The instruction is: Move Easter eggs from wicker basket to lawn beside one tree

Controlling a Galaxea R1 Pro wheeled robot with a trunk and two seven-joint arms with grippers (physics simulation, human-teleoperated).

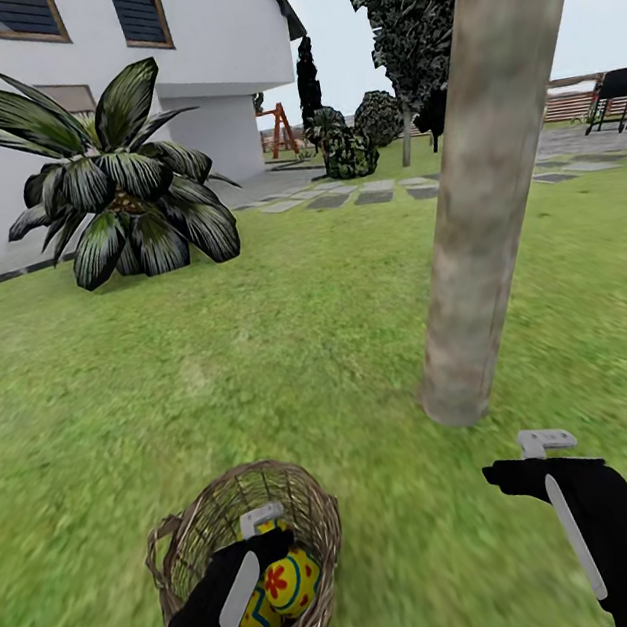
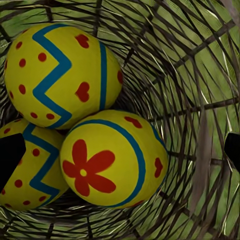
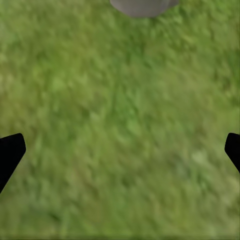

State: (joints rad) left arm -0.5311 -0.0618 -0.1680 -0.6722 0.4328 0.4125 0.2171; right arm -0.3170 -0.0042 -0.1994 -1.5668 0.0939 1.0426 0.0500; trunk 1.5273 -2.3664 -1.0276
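L end effector (image 1: 261, 544) spread wide inside wicker basket (image 1: 315, 516), over three Easter eggs (image 2: 107, 157), not touching. R end effector (image 3: 120, 150) released above lawn (image 1: 261, 362), near tree (image 1: 482, 226) base.

three yellow easter eggs (image 2: 112, 160) clustered in wicker basket (image 1: 310, 516), on lawn (image 1: 261, 362), near tree (image 1: 482, 226)

white house (image 1: 202, 58), leafy palm bush (image 1: 118, 198), stepping stones (image 1: 375, 192)

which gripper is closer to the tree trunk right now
Right. The right gripper hangs open over bare lawn just short of the tree base; the left gripper is open inside the wicker basket.
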